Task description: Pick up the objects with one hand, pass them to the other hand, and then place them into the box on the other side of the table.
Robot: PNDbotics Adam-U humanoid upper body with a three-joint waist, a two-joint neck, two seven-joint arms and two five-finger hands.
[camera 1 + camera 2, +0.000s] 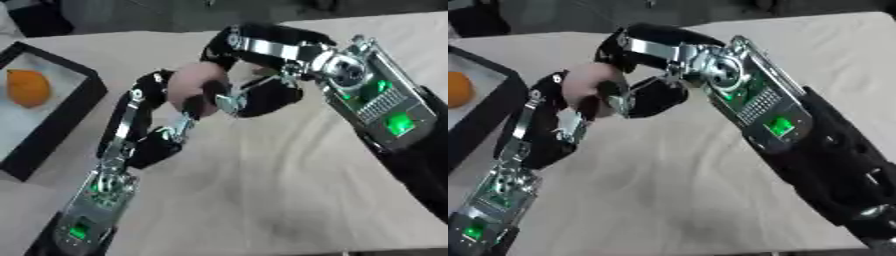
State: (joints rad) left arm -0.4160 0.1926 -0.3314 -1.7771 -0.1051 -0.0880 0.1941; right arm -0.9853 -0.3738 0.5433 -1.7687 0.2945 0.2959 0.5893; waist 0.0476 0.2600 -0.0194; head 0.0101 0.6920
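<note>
Here, in the left eye view: both hands raised above the cloth-covered table, met near the middle. Left hand, reaching up from the lower left, fingers curled round a pale pinkish rounded object. Right hand, coming in from the right, dark fingers arched over the top of that same object and closed against its right side. Object pinched between the two, clear of the table. Off at the left edge, a black-rimmed box with a pale floor, an orange fruit already lying inside.

Next, in the right eye view: same clasp seen a little more from the side. Left hand wrapped round the lower left of the pink object; right hand cupped over its upper right, thumb side tucked beneath. Hard to tell which hand bears the weight. Box wall and orange fruit only partly in at the left edge.

Judged as the hand-over step, mid-transfer. With the box on the left, probably a pass into the left hand. Next move: right fingers to spread and back away only once the left hold is sure, then a carry leftward over the box rim and a release inside, beside the fruit.
</note>
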